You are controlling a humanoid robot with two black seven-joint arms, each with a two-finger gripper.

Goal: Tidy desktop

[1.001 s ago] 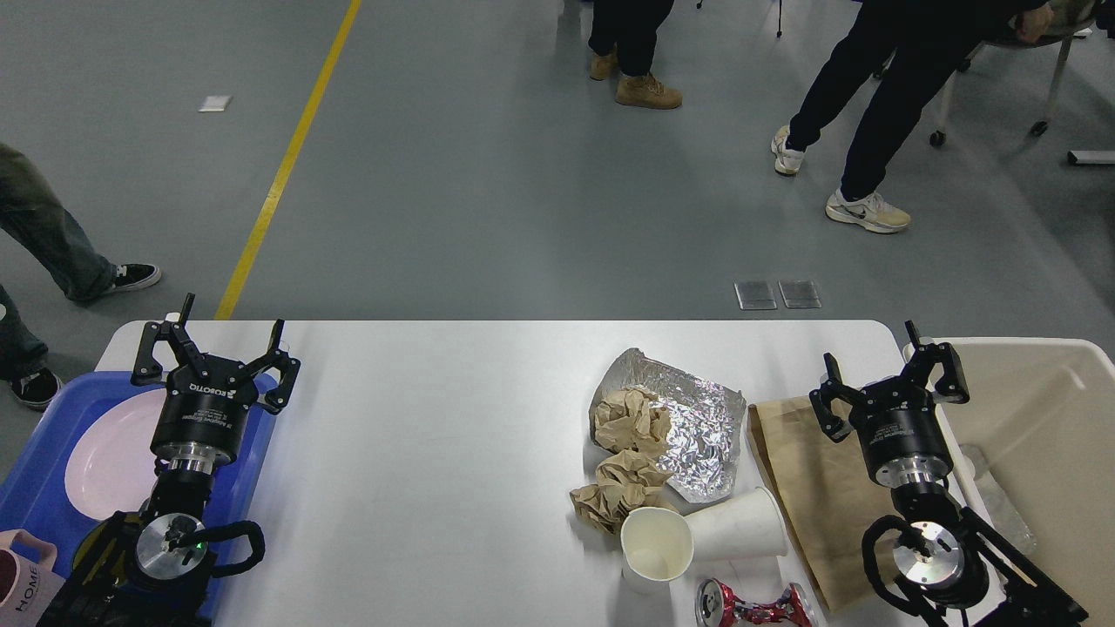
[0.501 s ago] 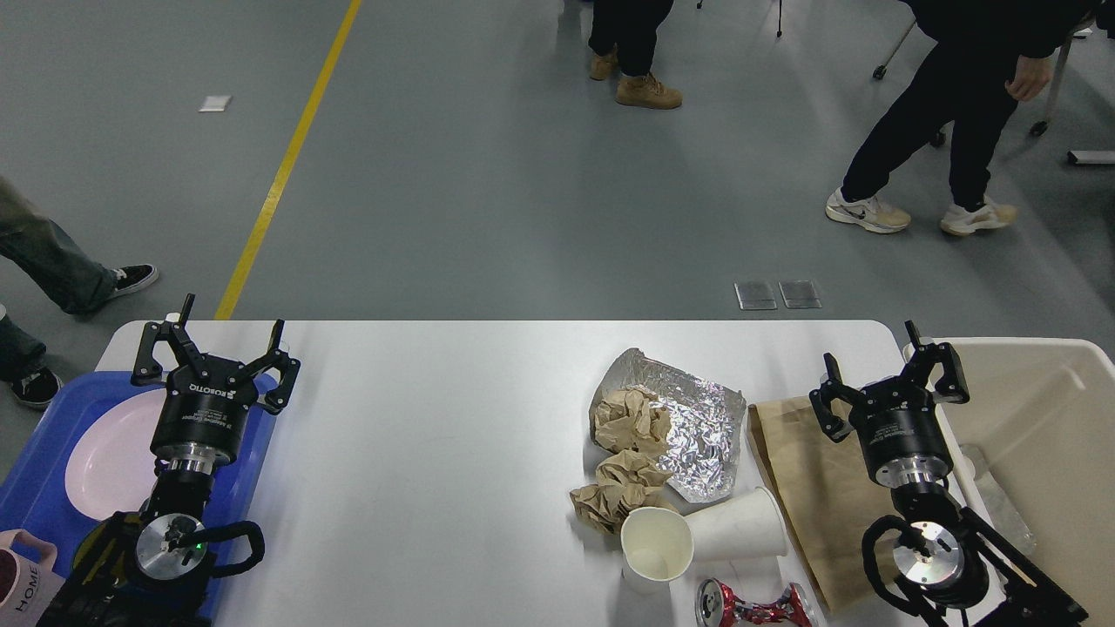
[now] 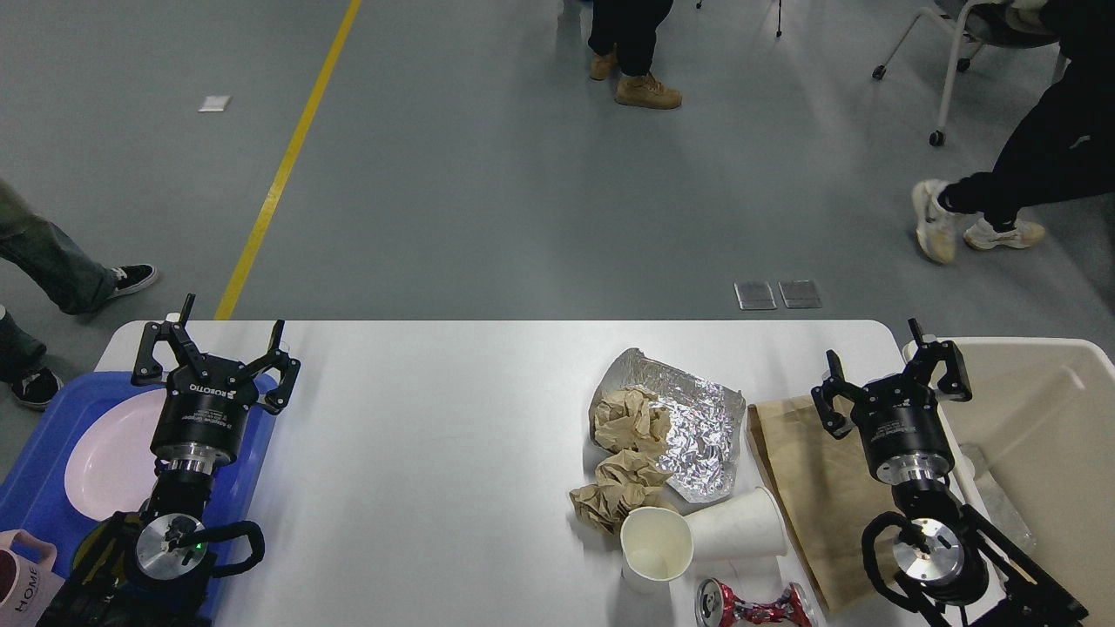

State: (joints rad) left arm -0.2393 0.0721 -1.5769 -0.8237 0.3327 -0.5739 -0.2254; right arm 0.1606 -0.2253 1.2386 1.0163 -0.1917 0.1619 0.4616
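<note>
Left pincer (image 3: 215, 350) spread wide, holding nothing, at 9 o'clock over blue tray (image 3: 43, 453). Right pincer (image 3: 890, 380) likewise agape, empty, at 3 o'clock. White worktop (image 3: 435, 453) central, bearing foil (image 3: 701, 427), cups (image 3: 658, 544).

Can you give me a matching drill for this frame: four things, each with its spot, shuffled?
Things:
1. crumpled silver foil sheet
2. round pink plate
3. crushed red metal can
4. flat brown paper bag

Places:
A. on the blue plastic tray, far left
B. near edge of the white desktop, by the two white paper cups
C. under the right claw, beside the beige plastic bin
D. mid-table, with a crumpled brown paper wad on it

Pairs: 1-D, 2-A, 3-B, 4-C
</note>
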